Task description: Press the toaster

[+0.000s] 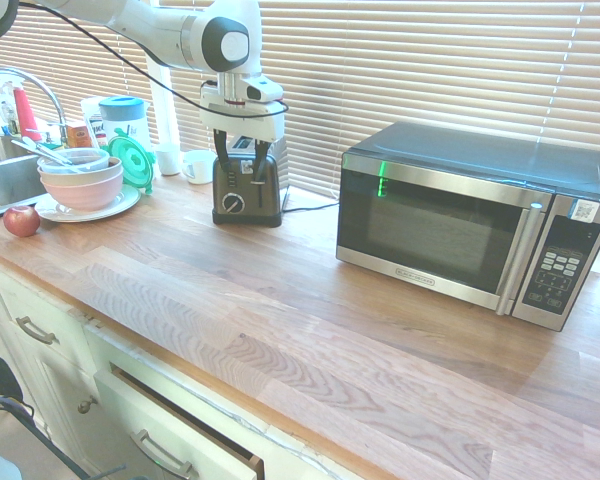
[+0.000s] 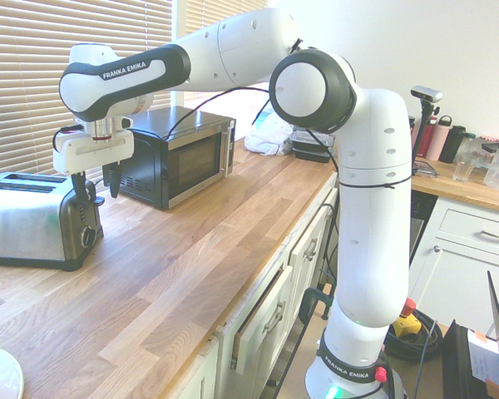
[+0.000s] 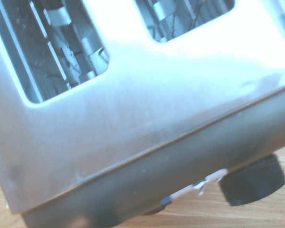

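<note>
The toaster point(image 1: 248, 192) is standing upright near the back edge of the worktop point(image 1: 310, 330), between the sink point(image 1: 10, 170) and the large microwave point(image 1: 460, 215). Its dark end panel, with the round dial point(image 1: 233, 204), is facing the front edge of the worktop. The arm point(image 2: 233, 58) is reaching over the worktop, and the gripper point(image 1: 242, 176) is pointing down at the panel end of the toaster. The jaws are standing wide apart, with nothing being gripped between them; whether a fingertip is touching the panel, I cannot tell.

In the wrist view the two slots point(image 3: 69, 52) are lying open at the top of the brushed steel body, showing metal guides inside. A dark block point(image 3: 253, 181) is jutting out from the panel below, probably a control, though the blur is making it hard to be sure.

The microwave is sitting well apart from the toaster, its door closed and a streak of green light point(image 1: 383, 180) showing on the glass. On the toaster's other side, two white mugs point(image 1: 197, 167) are standing near the back edge, beside a lidded container point(image 1: 126, 120). Nearer the sink, stacked bowls point(image 1: 82, 188) are resting on a white plate point(image 1: 104, 211), with a green lid point(image 1: 131, 162) leaning beside them. An apple point(image 1: 21, 221) is sitting close to the front edge. Below that edge, a drawer point(image 1: 170, 430) is standing partly open.
</note>
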`<state>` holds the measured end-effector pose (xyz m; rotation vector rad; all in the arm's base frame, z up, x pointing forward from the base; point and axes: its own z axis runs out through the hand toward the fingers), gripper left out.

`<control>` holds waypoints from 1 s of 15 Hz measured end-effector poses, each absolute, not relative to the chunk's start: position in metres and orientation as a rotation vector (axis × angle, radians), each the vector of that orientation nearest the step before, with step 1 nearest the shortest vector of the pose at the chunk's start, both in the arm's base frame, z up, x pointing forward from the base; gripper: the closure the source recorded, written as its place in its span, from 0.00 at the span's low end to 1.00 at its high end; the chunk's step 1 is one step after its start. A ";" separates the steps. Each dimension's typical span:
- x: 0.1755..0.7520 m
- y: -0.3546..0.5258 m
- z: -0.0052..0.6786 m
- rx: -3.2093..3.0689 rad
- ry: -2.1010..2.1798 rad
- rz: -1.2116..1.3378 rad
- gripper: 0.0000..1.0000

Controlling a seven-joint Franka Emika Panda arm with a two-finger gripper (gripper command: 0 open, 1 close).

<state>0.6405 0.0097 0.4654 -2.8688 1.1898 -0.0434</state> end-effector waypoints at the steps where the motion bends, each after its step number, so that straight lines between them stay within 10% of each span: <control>1: 0.642 0.010 0.466 -2.870 1.190 -0.040 1.00; 15: 0.661 -0.006 0.464 -2.881 1.202 -0.028 1.00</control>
